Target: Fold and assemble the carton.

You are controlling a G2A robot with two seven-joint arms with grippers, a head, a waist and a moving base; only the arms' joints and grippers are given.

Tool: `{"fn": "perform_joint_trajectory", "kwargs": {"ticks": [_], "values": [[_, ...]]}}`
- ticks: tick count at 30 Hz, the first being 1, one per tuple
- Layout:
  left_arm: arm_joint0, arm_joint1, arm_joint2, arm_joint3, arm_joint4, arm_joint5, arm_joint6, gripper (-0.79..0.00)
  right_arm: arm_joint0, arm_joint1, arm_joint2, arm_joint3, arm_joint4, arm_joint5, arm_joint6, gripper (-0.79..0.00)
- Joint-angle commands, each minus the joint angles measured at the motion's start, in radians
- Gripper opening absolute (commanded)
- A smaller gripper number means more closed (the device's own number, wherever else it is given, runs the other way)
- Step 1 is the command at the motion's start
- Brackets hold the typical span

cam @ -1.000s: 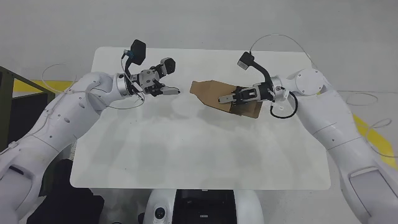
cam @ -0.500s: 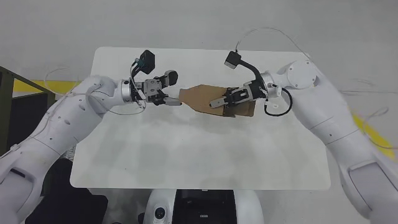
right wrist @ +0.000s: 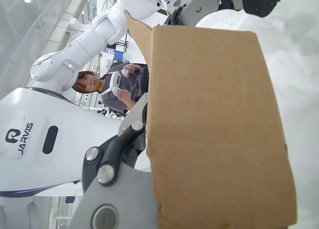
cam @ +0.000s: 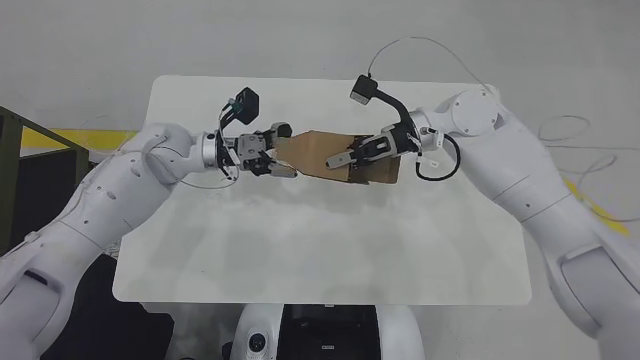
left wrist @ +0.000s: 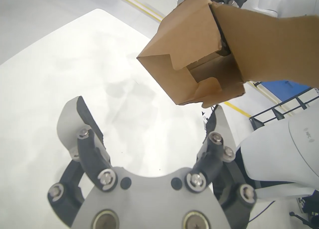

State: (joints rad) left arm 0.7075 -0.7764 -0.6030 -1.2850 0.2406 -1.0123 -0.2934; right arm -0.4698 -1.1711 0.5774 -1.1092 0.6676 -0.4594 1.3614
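Brown corrugated cardboard carton (left wrist: pixel 189 48), matte, creased at its folds, half formed into a rectangular tube. Was held over the smooth white table (cam: pixel 300 250) near its middle, pinched on one wall by the right gripper (cam: pixel 345 160), jaws pressed onto the board. Ran lengthwise from arm to arm, open end with loose, ragged flaps pointed at the left gripper (left wrist: pixel 149 111). Sat just ahead of those dark-padded metal jaws, spread wide and holding nothing. Probably called for that nearer left gripper to take a flap.
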Motion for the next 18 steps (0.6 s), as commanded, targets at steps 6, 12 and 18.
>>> {"fn": "perform_joint_trajectory", "kwargs": {"ticks": [6,12,18], "values": [[-0.014,-0.022,0.003,0.011,-0.044,0.000,-0.019,0.000,0.008,0.003,-0.040,-0.004,0.019,-0.018,-0.018,-0.785],[-0.023,-0.039,0.002,0.025,-0.055,0.000,-0.037,0.000,0.010,0.007,-0.063,-0.014,0.038,-0.031,-0.031,-0.785],[-0.029,-0.055,0.003,0.026,-0.047,0.000,-0.058,0.000,0.015,0.011,-0.082,-0.018,0.048,-0.040,-0.041,-0.785]]}}
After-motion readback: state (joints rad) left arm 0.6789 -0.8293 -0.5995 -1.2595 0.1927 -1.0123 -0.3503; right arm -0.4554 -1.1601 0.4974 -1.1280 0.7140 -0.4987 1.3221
